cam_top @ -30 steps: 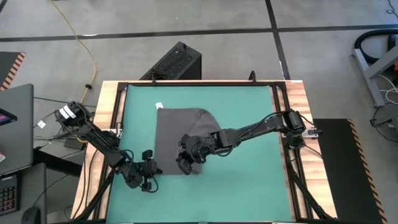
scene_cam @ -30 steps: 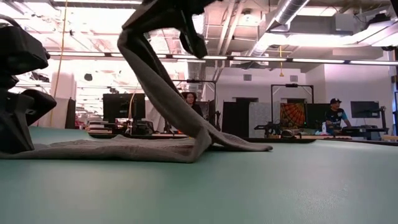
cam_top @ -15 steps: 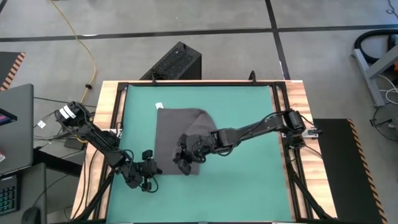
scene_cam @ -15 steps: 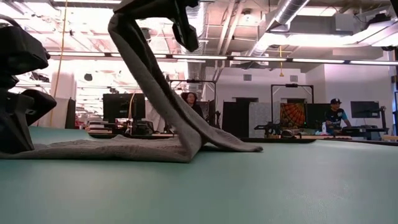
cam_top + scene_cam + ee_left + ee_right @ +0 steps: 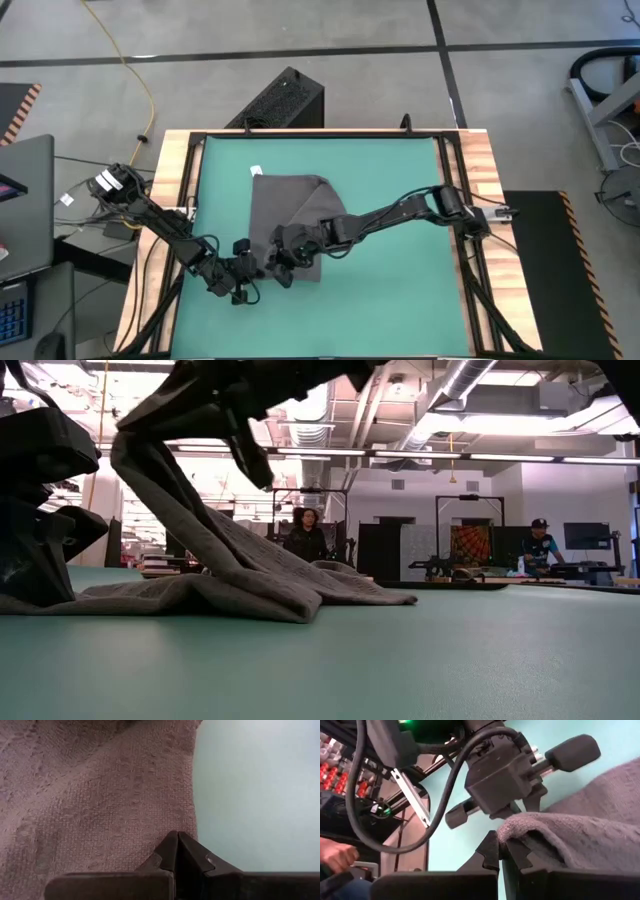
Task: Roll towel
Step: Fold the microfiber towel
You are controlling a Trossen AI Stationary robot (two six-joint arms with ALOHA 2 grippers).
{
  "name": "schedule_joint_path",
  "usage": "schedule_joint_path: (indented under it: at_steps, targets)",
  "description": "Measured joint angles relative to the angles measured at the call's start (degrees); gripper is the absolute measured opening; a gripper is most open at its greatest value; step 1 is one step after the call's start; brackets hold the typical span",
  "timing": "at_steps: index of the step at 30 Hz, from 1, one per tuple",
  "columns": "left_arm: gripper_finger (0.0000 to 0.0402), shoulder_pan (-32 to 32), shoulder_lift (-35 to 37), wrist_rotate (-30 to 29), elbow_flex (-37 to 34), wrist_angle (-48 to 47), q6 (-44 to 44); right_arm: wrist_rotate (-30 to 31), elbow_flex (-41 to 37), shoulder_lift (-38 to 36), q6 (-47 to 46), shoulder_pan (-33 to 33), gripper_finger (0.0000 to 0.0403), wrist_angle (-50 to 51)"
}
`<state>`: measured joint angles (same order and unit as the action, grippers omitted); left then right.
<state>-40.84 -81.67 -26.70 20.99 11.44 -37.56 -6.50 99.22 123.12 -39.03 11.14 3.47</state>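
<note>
The dark grey towel (image 5: 297, 203) lies on the green mat (image 5: 400, 180), with its white tag (image 5: 256, 171) at the far left corner. Its right part is lifted and carried over the flat part; in the low view the towel (image 5: 215, 550) slopes from high up down to the mat. My right gripper (image 5: 281, 266) is shut on the lifted part above the towel's near left area. My left gripper (image 5: 251, 271) is shut, with its tips on the towel at the near left corner. My left gripper presses its shut fingertips (image 5: 186, 851) onto the flat towel beside its edge (image 5: 194, 815), slanting down from the table's left. That part lies flat on the mat. My right gripper pinches a rolled-over edge of the towel (image 5: 520, 827) between its two fingers, coming from the table's right and slanting down. The held part is lifted clear; the cloth slopes slack from the fingers (image 5: 245, 455) down to the mat.
Bare green mat lies right of the towel and along the near edge (image 5: 380, 300). A black frame and wooden borders (image 5: 478, 160) ring the mat. A black box (image 5: 285, 100) stands on the floor beyond the far edge. People (image 5: 305, 535) are in the room behind.
My right gripper has gone toward the table's left and near edges and has sunk, still shut on the towel. The lifted part has come farther over the flat part, and its slope now leans lower and more to the left. The part on the mat has stayed.
</note>
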Motion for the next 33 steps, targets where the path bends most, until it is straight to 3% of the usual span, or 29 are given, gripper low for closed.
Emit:
schedule_joint_path:
  at_steps: [9, 17, 23, 33]
  targets:
    - [0.0, -0.1, 0.9, 3.2, 0.6, -0.5, -1.7, -5.3, 7.6, 6.9, 1.9, -1.2, 0.0017, 5.6]
    - [0.0, -0.6, 6.6, 8.4, 1.8, -6.6, -2.1, -5.8, 8.2, 8.4, 2.0, -1.2, 0.0016, 9.7]
    - [0.0, -1.3, 10.6, 7.1, 1.8, -11.4, -2.1, -7.1, 8.2, 8.4, 4.8, -0.8, 0.0016, 9.9]
    - [0.0, -1.0, 8.8, 4.8, 1.3, -11.6, 0.2, -8.2, 8.3, 5.1, 6.3, 0.3, 0.0016, 11.0]
